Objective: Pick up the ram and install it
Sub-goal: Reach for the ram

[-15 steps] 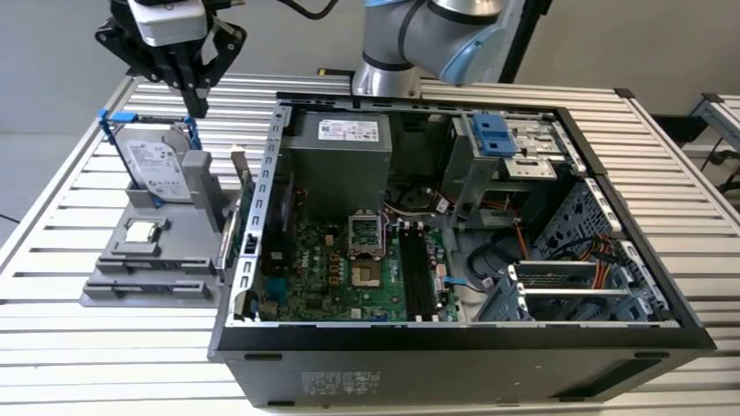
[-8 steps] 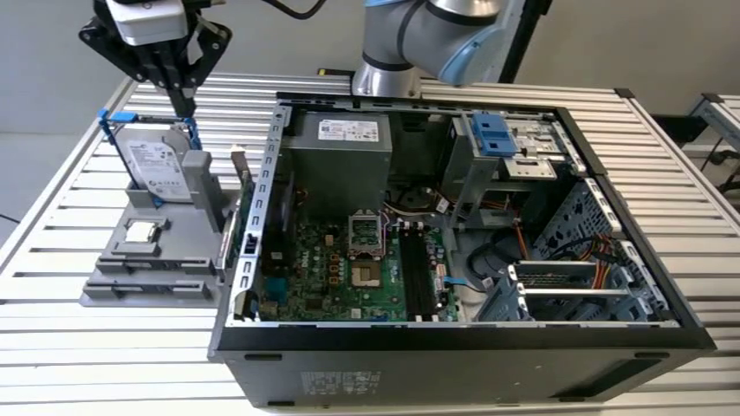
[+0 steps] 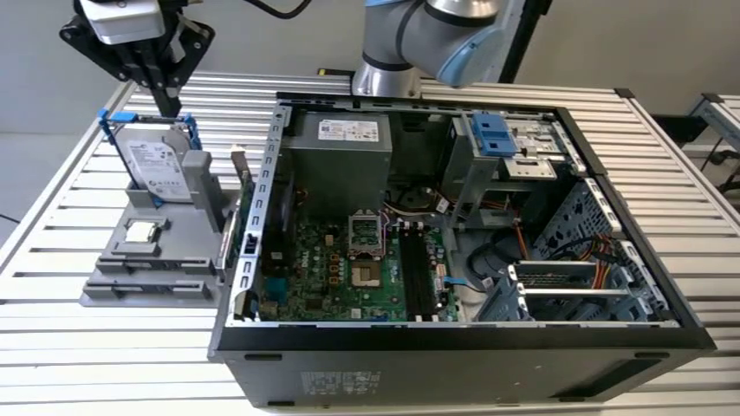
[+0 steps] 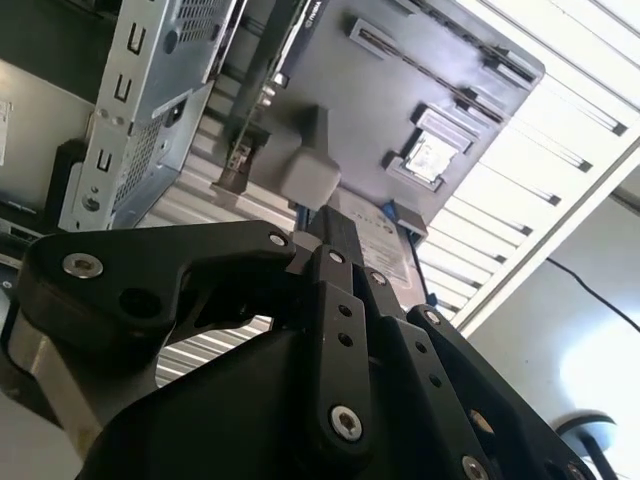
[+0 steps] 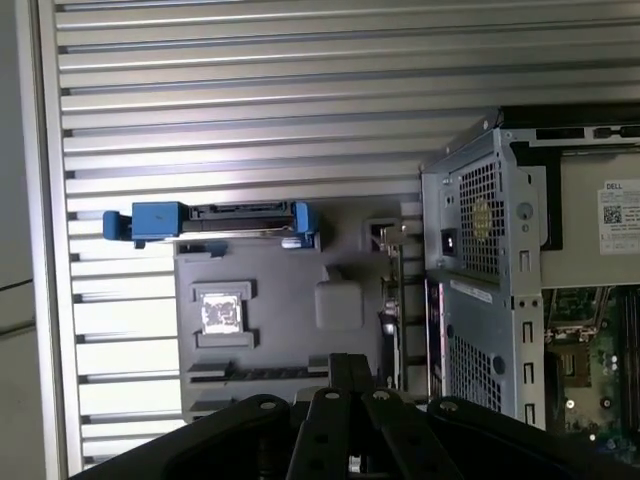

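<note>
**Ram in its tray slot, closed gripper over the hard drive**

Nearest in the exterior view lies the open computer case (image 3: 463,364) on its side on the slatted metal table (image 3: 116,347). Inside it, the green motherboard (image 3: 318,269) covers the floor toward the exterior view's left, with long black memory slots (image 3: 418,269) running beside it. Cables (image 3: 509,251) fill the middle. Farther back in the case stand a grey power supply (image 3: 341,152) and a drive cage (image 3: 515,147) with a blue part at its front.

On the exterior view's left, just beside the case, a grey tray (image 3: 116,286) holds the loose parts. A small square processor chip (image 3: 141,231) lies flat in a recess near the tray's middle. The ram (image 3: 242,186) stands on its long edge in a narrow slot at the tray's near end; in the first wrist view the ram (image 5: 391,290) shows as a thin strip across the tray, below the processor chip. At the tray's far end the silver hard drive (image 3: 156,160) leans upright in its blue frame.

Above that frame hangs the gripper (image 3: 170,108), its black fingers (image 5: 340,365) pressed together with nothing between them. Whether the tips touch the frame cannot be told. The ram sits well apart from them. Farthest back rises the arm (image 3: 428,35).
</note>
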You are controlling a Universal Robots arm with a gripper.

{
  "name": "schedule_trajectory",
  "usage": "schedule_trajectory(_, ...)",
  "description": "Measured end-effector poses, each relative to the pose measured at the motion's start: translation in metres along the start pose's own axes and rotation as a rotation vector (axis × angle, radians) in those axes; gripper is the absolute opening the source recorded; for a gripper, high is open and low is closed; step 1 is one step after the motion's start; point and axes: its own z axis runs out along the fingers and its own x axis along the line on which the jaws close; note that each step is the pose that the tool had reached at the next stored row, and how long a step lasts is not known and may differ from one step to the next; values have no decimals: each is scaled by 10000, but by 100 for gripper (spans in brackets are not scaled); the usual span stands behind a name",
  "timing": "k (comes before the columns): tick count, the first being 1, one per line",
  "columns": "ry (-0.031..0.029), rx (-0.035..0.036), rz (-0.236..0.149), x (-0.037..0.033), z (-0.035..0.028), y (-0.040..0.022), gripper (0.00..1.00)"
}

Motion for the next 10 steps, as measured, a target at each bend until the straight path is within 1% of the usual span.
schedule_trajectory(10,1,1,0,240,-5,-17,0)
